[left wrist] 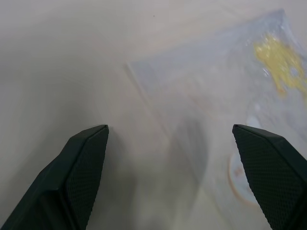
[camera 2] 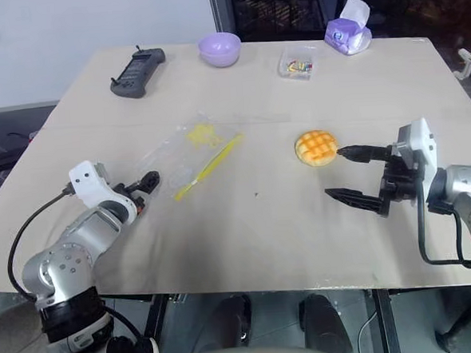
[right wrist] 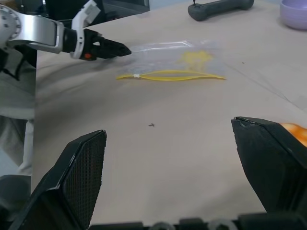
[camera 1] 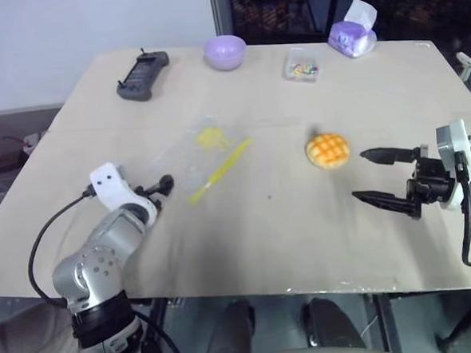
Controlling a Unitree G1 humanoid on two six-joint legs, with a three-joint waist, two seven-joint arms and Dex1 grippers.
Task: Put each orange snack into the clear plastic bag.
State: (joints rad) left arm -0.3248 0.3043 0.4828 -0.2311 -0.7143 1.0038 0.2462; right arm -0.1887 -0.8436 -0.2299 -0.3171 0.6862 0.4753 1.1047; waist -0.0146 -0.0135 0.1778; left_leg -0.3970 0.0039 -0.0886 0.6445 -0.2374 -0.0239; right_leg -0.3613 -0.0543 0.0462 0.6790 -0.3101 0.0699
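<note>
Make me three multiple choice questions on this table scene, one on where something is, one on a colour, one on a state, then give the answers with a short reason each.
1. Where does the orange snack lie?
A. inside the clear plastic bag
B. on the bare table, just ahead of the right gripper
C. in the bowl

2. What colour is the bowl at the table's far edge?
A. lavender
B. green
C. red

3. How does the right gripper stand?
A. shut on the snack
B. shut and empty
C. open and empty

Answers:
1. B: it sits on the table, apart from the clear plastic bag.
2. A: pale purple.
3. C: its fingers are spread, nothing between them.
</note>
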